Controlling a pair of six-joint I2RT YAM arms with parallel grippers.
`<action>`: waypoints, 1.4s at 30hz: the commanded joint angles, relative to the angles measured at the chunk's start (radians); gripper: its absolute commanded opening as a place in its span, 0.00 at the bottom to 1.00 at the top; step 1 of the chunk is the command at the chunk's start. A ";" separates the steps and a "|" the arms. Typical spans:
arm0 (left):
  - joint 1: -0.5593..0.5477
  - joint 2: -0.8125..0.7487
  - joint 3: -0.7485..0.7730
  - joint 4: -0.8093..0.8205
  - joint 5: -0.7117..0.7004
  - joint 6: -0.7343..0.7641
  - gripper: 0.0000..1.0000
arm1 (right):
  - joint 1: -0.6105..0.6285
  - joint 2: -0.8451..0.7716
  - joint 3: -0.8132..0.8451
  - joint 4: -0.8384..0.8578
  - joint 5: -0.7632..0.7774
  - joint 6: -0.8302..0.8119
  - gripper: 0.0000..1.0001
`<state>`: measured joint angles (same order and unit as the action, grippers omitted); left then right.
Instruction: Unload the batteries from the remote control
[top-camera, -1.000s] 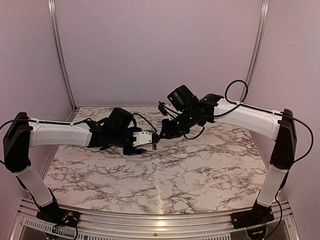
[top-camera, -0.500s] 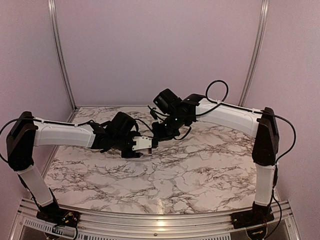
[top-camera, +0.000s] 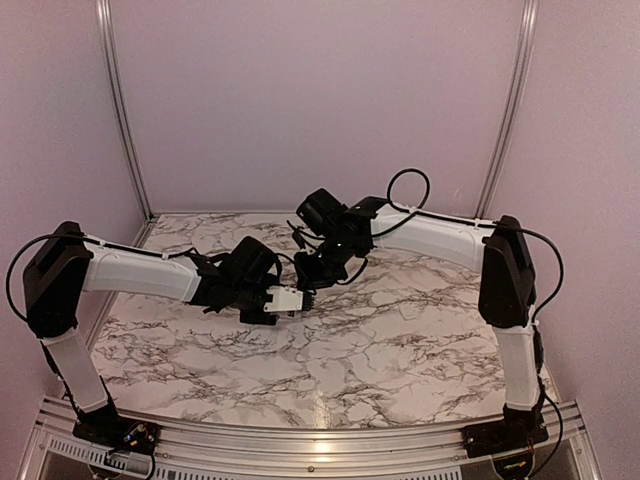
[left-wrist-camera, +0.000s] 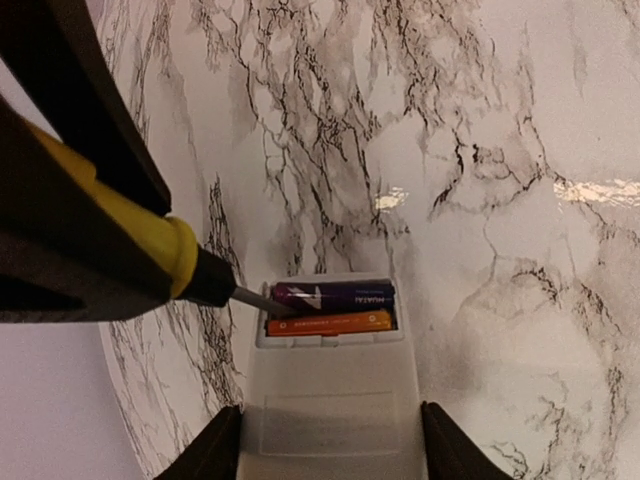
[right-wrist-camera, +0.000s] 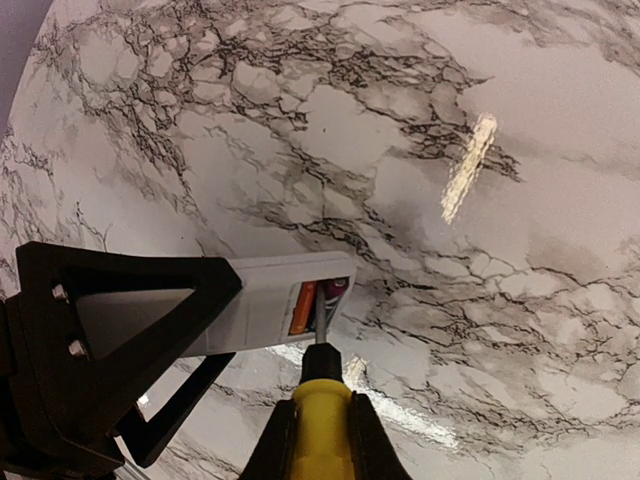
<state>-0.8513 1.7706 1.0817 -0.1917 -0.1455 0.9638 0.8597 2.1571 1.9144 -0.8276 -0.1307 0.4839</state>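
The left gripper (left-wrist-camera: 330, 445) is clamped on the sides of the flat white rectangular plastic remote control (left-wrist-camera: 330, 400), holding it off the marble-patterned table (left-wrist-camera: 520, 200). The open bay at the remote control's far end shows the batteries (left-wrist-camera: 330, 322), one small orange cylinder and one purple, side by side. The right gripper (right-wrist-camera: 318, 445) is clenched around a yellow-handled screwdriver (right-wrist-camera: 320, 410), whose thin metal tip reaches into the bay at the batteries' end

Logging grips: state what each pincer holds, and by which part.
Left pincer: remote control, by its body. Right pincer: yellow screwdriver, by its handle.
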 joint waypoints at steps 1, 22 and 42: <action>-0.014 -0.009 0.020 0.141 -0.023 0.021 0.00 | -0.021 0.058 0.008 -0.058 0.015 0.025 0.00; -0.015 0.038 -0.001 0.177 -0.166 0.042 0.00 | -0.017 -0.062 -0.291 -0.020 -0.086 0.069 0.00; -0.008 0.034 -0.031 0.128 -0.193 0.017 0.00 | -0.038 -0.225 -0.480 -0.088 0.075 0.031 0.00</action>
<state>-0.8761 1.8210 1.0687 -0.0830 -0.2802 1.0016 0.8352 1.9354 1.4841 -0.7315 -0.1604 0.5396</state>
